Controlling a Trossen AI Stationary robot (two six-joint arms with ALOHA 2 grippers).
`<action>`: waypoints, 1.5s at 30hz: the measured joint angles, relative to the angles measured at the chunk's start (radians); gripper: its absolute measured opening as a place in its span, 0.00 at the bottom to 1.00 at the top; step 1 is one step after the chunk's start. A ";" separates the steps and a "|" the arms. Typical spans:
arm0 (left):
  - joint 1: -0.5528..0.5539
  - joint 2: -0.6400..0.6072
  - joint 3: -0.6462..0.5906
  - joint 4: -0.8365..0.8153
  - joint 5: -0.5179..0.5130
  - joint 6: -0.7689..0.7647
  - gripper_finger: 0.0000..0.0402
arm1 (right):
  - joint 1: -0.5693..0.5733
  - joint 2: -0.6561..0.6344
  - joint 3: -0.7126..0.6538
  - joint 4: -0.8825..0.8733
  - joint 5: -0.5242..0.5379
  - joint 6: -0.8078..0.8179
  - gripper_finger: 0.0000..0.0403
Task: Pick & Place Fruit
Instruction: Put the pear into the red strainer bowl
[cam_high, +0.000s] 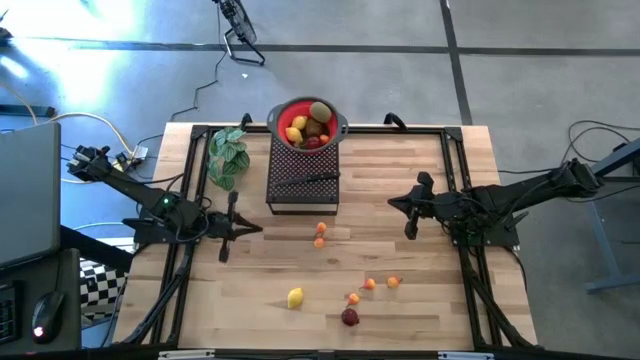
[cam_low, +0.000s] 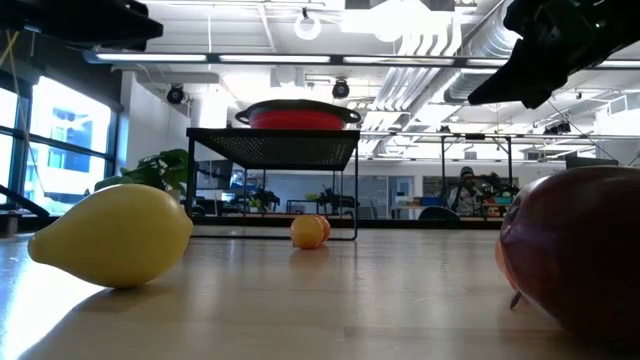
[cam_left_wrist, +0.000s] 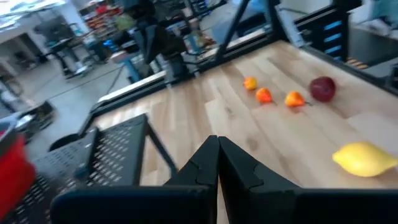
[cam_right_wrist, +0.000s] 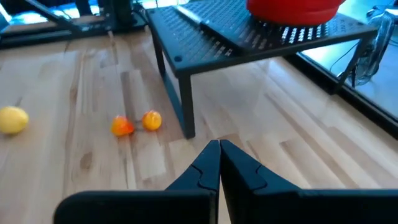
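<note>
Nearest fruit: dark red round toy fruit (cam_low: 580, 250) and yellow toy lemon (cam_low: 115, 236) fill the low view's foreground; I see both lying loose on the pale wooden table top (cam_high: 420, 300) near its front edge, the lemon (cam_high: 295, 297) left of the red one (cam_high: 350, 317).
Small orange fruits: three sit just beyond the red one (cam_high: 370, 285); two more (cam_high: 320, 234) lie close together, just in front of the rack. I judge all of these to be uncollected work.
Red bowl with grey rim (cam_high: 308, 125): stands on the far end of the black perforated metal rack (cam_high: 290, 170), already holding yellow, brown and dark red fruit, so I take it as the drop point.
Black-handled knife (cam_high: 312, 179): lies on the rack in front of the bowl; not part of the job.
Green leafy plant (cam_high: 228, 155): beside the rack, left, clear of the work.
Left gripper (cam_high: 225, 238): fingers clenched together, nothing between them, held above the table left of the orange pair.
Right gripper (cam_high: 412, 208): likewise clenched and empty, right of the rack.
Judgement: both arms appear parked; either must open before any pick, and the orange pair lies between them.
</note>
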 joint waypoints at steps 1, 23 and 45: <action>0.000 0.000 0.000 -0.001 -0.018 0.000 0.01 | 0.000 0.000 0.000 0.004 0.002 0.000 0.01; 0.000 0.001 0.000 -0.001 -0.019 -0.405 0.01 | 0.001 0.000 0.000 0.005 -0.099 0.001 0.01; 0.000 0.002 0.000 -0.001 -0.023 -0.394 0.01 | 0.082 0.366 0.316 -0.423 -0.340 0.123 0.01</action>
